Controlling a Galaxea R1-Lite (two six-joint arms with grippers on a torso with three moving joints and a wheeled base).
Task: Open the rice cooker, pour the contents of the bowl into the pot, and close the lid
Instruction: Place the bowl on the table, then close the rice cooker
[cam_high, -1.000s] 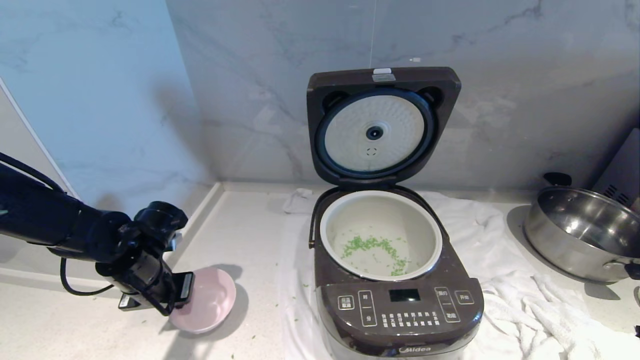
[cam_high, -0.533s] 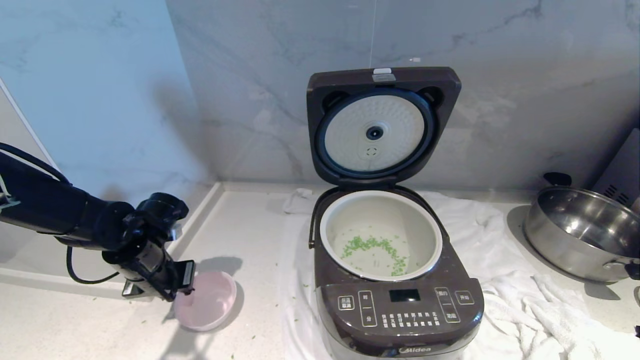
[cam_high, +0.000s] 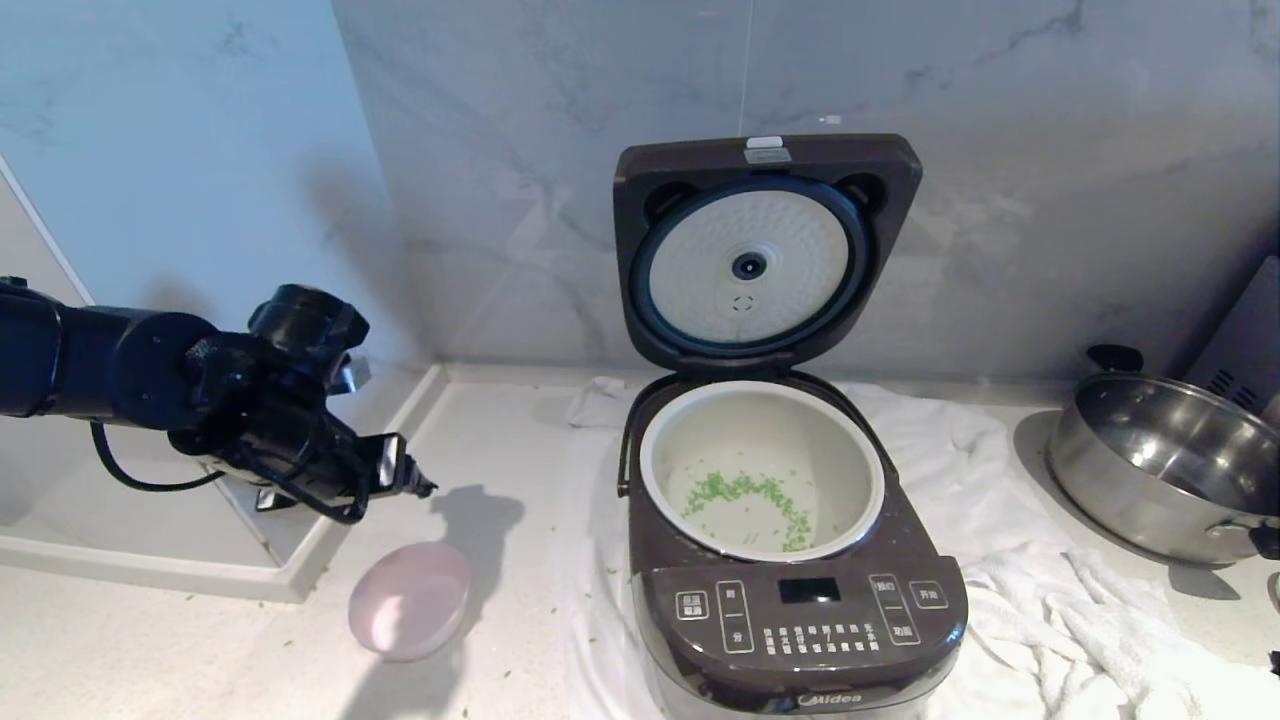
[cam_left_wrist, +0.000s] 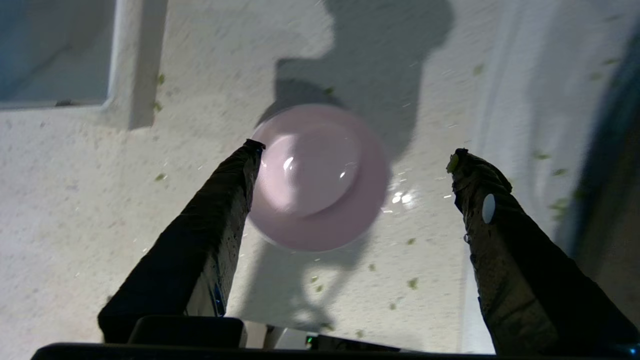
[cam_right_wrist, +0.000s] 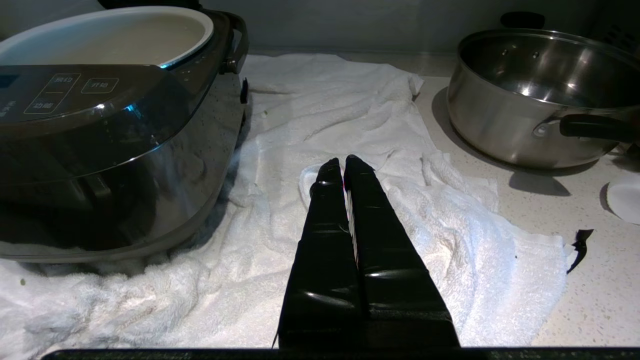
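The dark rice cooker (cam_high: 800, 620) stands with its lid (cam_high: 765, 250) hinged upright, the white dimpled plate facing me. The cream pot (cam_high: 760, 420) holds the green contents (cam_high: 745, 495) scattered on its bottom. Left of the cooker, the pale pink bowl (cam_high: 410, 600) rests on the counter, and no green bits show in it. My left gripper (cam_high: 400, 475) hangs open above and behind the bowl (cam_left_wrist: 320, 180), touching nothing; the left wrist view has its fingers either side of the bowl. My right gripper (cam_right_wrist: 342, 162) is shut and empty, low over the towel to the right of the cooker (cam_right_wrist: 115, 150).
A steel pan (cam_high: 1160, 460) with black handles sits at the right on the counter. A white towel (cam_high: 1030, 560) lies under and around the cooker. Stray green bits (cam_left_wrist: 412, 283) dot the counter near the bowl. A raised ledge (cam_high: 280, 570) borders the left side.
My left gripper opened and let go of the bowl, then rose and drew back toward the wall. The bowl settled flat on the counter.
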